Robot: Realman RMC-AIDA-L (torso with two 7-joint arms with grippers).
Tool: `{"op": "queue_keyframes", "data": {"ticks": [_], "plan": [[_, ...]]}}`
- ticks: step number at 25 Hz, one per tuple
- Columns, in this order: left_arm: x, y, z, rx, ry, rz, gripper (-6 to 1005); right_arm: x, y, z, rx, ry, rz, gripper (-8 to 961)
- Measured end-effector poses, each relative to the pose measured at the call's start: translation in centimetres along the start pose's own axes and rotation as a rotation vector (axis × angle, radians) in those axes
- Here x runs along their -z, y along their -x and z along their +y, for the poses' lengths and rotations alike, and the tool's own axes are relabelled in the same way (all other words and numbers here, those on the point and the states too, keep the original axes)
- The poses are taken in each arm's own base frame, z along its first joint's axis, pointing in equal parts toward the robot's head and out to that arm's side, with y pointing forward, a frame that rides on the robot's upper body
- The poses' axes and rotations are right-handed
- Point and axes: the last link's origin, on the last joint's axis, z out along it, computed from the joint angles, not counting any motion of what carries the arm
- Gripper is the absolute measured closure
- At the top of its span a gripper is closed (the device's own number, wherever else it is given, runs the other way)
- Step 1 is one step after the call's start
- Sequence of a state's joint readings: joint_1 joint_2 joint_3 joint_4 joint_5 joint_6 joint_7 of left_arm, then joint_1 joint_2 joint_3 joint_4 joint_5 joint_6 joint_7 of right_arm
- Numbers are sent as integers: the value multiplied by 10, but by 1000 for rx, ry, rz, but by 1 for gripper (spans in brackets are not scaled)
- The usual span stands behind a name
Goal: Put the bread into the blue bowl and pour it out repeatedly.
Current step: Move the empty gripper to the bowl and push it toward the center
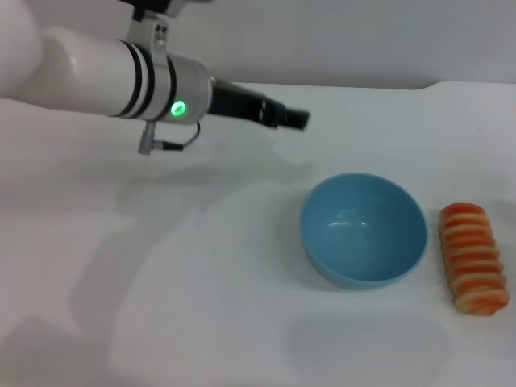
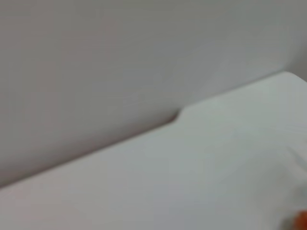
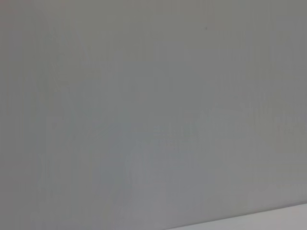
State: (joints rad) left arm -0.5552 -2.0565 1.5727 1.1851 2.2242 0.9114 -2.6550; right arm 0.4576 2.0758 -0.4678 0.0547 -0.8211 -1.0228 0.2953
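The blue bowl (image 1: pixel 363 230) stands upright and empty on the white table, right of centre in the head view. The bread (image 1: pixel 473 258), an orange-brown loaf with pale ridges, lies on the table just right of the bowl, apart from it. My left gripper (image 1: pixel 294 118) hangs in the air behind and to the left of the bowl, pointing right, with nothing visibly in it. An orange patch (image 2: pixel 302 221) shows at the corner of the left wrist view. My right arm is out of view.
The white table (image 1: pixel 201 266) spreads around the bowl. Its far edge meets a grey wall (image 1: pixel 363 40) at the back. The right wrist view shows only the grey wall (image 3: pixel 153 105) and a strip of table (image 3: pixel 288 215).
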Motion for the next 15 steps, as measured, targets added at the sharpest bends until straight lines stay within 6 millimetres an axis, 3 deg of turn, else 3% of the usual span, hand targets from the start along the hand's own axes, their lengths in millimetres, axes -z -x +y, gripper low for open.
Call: {"op": "queue_keyframes", "data": {"ticks": [6,15], "plan": [[-11,7,18,0,79,-63,171,-2,1,-1,5,-2,4,245],[-38,24,21,54,104,-160,172,-2,0,-3,9,-9,17,246]]}}
